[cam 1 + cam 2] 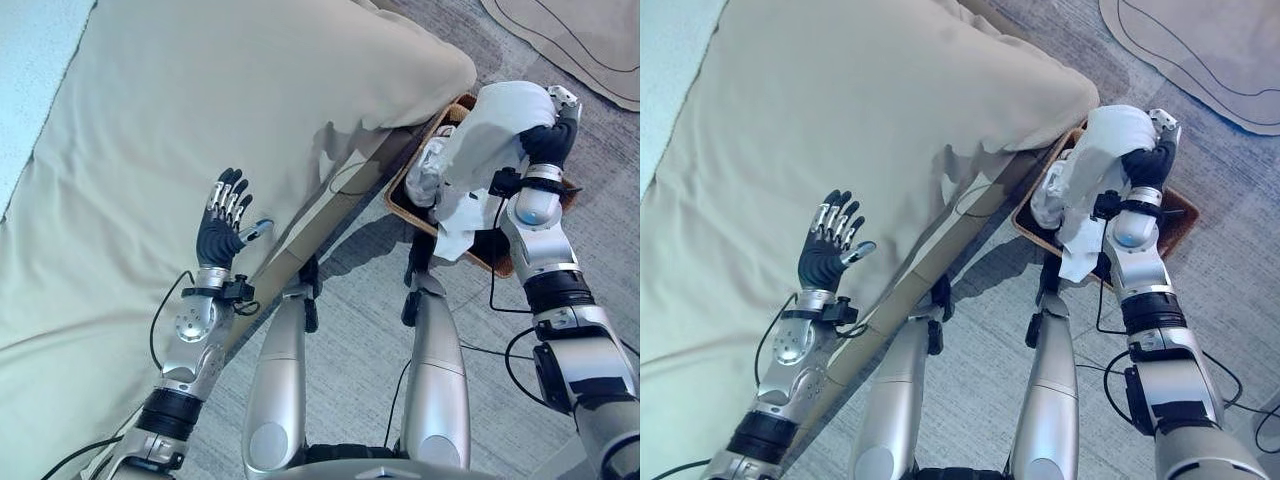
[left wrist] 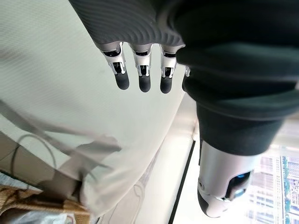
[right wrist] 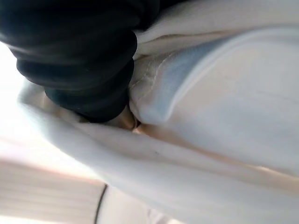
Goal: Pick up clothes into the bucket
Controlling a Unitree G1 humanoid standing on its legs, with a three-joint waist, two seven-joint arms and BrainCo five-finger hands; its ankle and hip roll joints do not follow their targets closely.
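A white garment [image 1: 490, 130] hangs bunched from my right hand [image 1: 545, 140], whose fingers curl into the cloth just above a brown woven basket [image 1: 400, 203] on the floor beside the bed. The garment's lower end droops into the basket next to another pale crumpled cloth [image 1: 425, 175]. In the right wrist view the white garment [image 3: 224, 93] presses against the hand's dark cover [image 3: 79, 56]. My left hand [image 1: 222, 225] is raised over the bed's near edge, fingers [image 2: 142, 77] straight and spread, holding nothing.
A large bed with a beige cover [image 1: 200, 100] takes up the left and middle; its wooden side rail [image 1: 300, 245] runs diagonally toward the basket. A pale rug [image 1: 580, 40] lies on the grey carpet at the far right.
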